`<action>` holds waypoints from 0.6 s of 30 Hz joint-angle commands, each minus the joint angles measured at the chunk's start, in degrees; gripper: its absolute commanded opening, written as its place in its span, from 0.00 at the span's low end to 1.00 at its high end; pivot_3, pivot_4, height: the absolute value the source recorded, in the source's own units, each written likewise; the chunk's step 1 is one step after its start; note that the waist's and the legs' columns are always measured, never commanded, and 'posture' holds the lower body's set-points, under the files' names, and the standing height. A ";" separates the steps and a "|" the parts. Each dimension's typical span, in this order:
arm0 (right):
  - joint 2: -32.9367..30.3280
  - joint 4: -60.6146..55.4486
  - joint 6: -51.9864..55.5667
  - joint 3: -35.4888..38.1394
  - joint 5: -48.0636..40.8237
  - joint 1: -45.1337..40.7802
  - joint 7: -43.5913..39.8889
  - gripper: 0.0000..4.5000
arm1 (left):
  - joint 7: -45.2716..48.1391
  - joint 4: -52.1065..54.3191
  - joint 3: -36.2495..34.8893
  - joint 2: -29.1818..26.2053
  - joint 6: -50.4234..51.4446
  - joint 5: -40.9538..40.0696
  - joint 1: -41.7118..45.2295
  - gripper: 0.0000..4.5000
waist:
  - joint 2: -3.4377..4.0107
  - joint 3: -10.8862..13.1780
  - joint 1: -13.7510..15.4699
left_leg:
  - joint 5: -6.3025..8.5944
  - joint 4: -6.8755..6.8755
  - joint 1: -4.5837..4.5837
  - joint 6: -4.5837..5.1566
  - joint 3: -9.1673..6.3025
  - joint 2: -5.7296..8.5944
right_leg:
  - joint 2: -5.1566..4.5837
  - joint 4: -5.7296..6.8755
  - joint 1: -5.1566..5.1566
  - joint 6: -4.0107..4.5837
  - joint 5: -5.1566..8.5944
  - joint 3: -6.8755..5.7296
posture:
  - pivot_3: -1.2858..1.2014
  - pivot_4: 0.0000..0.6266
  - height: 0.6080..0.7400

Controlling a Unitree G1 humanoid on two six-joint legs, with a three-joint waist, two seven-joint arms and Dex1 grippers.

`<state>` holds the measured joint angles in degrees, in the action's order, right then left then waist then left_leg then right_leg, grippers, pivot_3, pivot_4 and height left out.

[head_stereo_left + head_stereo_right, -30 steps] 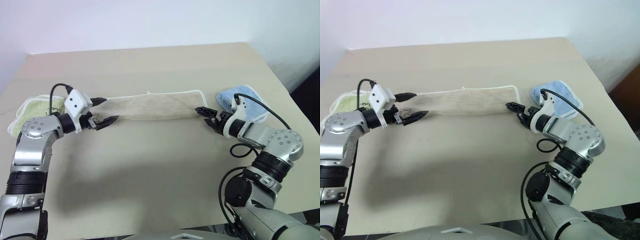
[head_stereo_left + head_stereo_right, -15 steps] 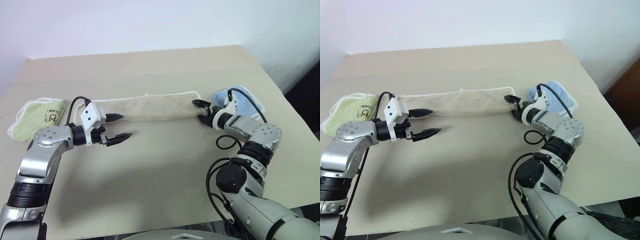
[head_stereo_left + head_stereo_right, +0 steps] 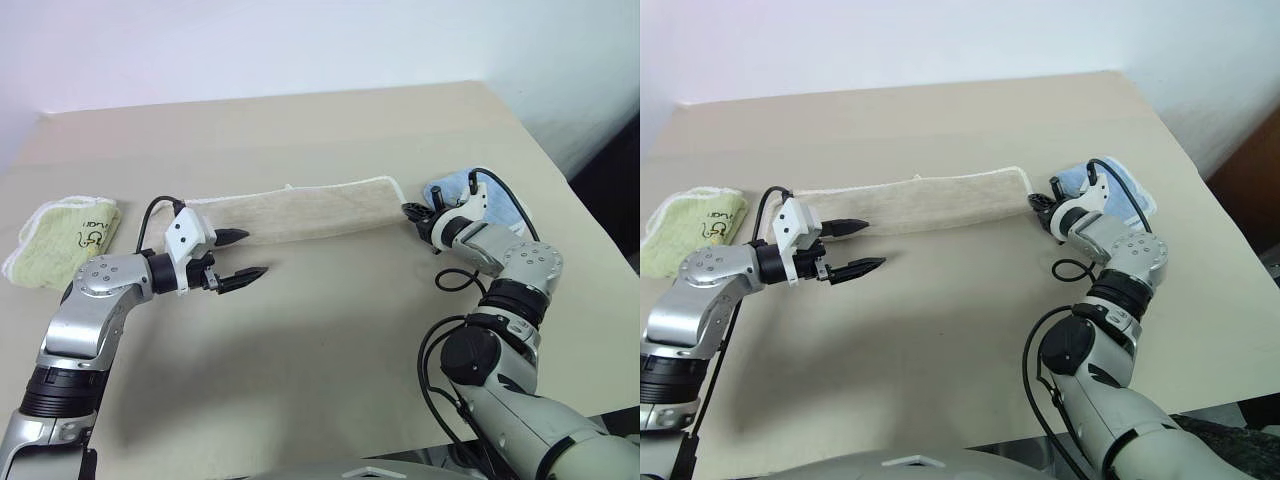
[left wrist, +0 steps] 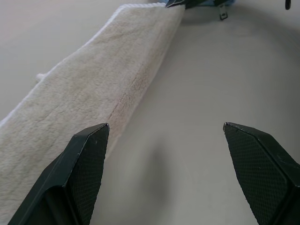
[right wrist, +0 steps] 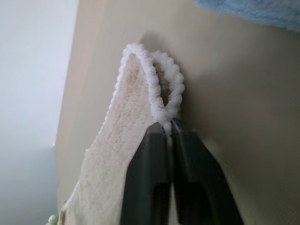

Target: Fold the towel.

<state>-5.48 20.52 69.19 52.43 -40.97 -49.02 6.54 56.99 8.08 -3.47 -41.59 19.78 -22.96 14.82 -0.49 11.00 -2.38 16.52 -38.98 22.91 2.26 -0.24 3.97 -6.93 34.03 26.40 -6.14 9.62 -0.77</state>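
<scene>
Towel (image 3: 300, 208) lies as long folded strip across table (image 3: 330, 330). Right gripper (image 5: 169, 129) pinched tight on towel's white-corded end corner. Left gripper (image 3: 245, 254) spread wide, empty, just beside towel's opposite end.

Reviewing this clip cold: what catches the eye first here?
A long beige towel lies folded into a strip across the table. The right gripper is shut on its white-corded right end, while the left gripper hangs open just off its left end. A green cloth sits at far left, a blue cloth behind the right wrist.
</scene>
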 commanded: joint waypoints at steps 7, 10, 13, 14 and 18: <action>-15.02 -9.31 2.78 -11.03 -3.19 -0.18 -8.75 0.01 | -0.52 1.27 -1.01 -0.39 -1.35 0.31 -1.02 0.91 | 0.05 0.03 0.19 | 0.03 -0.01 0.06 0.07 0.00 0.06 | -0.06 -0.06 0.02 0.00 0.00 -0.01 | 0.52 0.24 0.91; -19.97 -13.99 0.33 -24.89 0.25 0.47 -16.72 0.01 | -0.76 0.93 -0.39 0.10 -1.50 0.60 -0.60 0.91 | 0.05 0.03 -0.25 | 0.02 -0.03 0.05 0.07 0.02 0.06 | -0.05 -0.11 0.02 -0.01 0.01 -0.01 | 0.52 0.24 0.91; -22.19 -17.15 -2.96 -37.10 2.97 -0.29 -24.24 0.01 | -0.76 0.44 0.16 0.58 -1.68 0.85 0.07 0.91 | 0.04 0.03 -0.29 | 0.02 -0.03 -0.12 0.07 0.09 -0.04 | 0.04 -0.13 -0.07 -0.03 0.01 0.01 | 0.52 0.24 0.91; -22.59 -17.83 -3.99 -40.22 3.82 -0.48 -26.24 0.01 | -0.71 0.35 0.27 0.69 -1.76 0.92 0.20 0.91 | 0.04 0.03 -0.24 | 0.02 -0.03 -0.17 0.07 0.09 -0.07 | 0.07 -0.12 -0.13 -0.03 0.01 0.00 | 0.52 0.24 0.91; -20.70 -15.80 -11.39 -57.34 10.88 -2.99 -35.65 0.01 | -0.85 -0.58 0.90 1.64 -2.12 1.52 1.53 0.91 | 0.03 0.03 -0.02 | 0.02 -0.12 -0.20 0.06 0.09 -0.09 | 0.08 -0.06 -0.16 -0.03 0.01 0.00 | 0.52 0.24 0.91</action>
<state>-26.93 5.41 61.24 -0.56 -32.29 -49.81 -25.82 56.21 6.82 -2.47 -40.11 19.03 -21.72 15.22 -0.46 11.04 -2.40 16.54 -39.13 22.72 2.32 -0.15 3.90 -6.87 33.97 26.24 -6.17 9.63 -0.77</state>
